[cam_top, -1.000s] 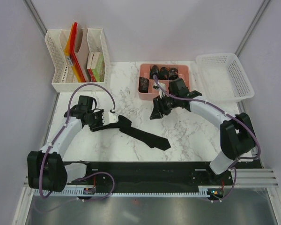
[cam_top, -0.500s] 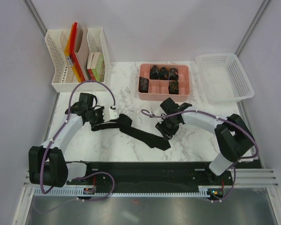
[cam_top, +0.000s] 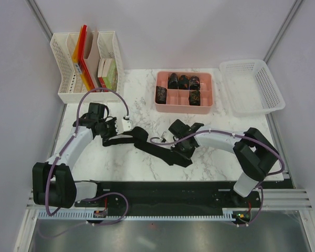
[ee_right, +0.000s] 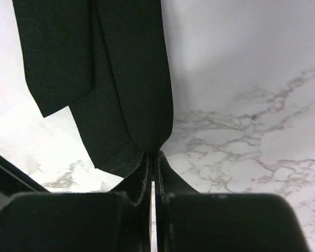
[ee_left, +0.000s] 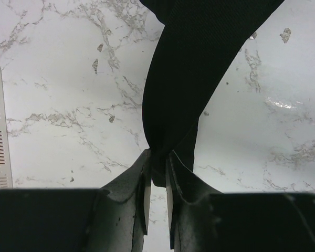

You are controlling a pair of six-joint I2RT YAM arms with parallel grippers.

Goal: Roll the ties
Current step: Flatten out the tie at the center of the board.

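Note:
A blackish tie [cam_top: 152, 149] lies stretched across the marble table between my two grippers. My left gripper [cam_top: 109, 137] is shut on its left end; in the left wrist view the fabric [ee_left: 199, 63] runs up from between the fingertips of that gripper [ee_left: 157, 157]. My right gripper [cam_top: 177, 152] is shut on the tie's right end, and in the right wrist view the folded fabric [ee_right: 126, 79] is pinched at its edge by the gripper [ee_right: 153, 155]. Several rolled ties [cam_top: 182, 81] sit in a pink tray [cam_top: 184, 109].
A white file organiser [cam_top: 86, 63] with books stands at the back left. A white mesh basket [cam_top: 252, 86] sits at the back right. The black base rail [cam_top: 163, 191] runs along the near edge.
My right gripper has come from beside the pink tray down and toward the near edge to the tie's right end and shut on it. The left gripper kept its grip and shifted slightly.

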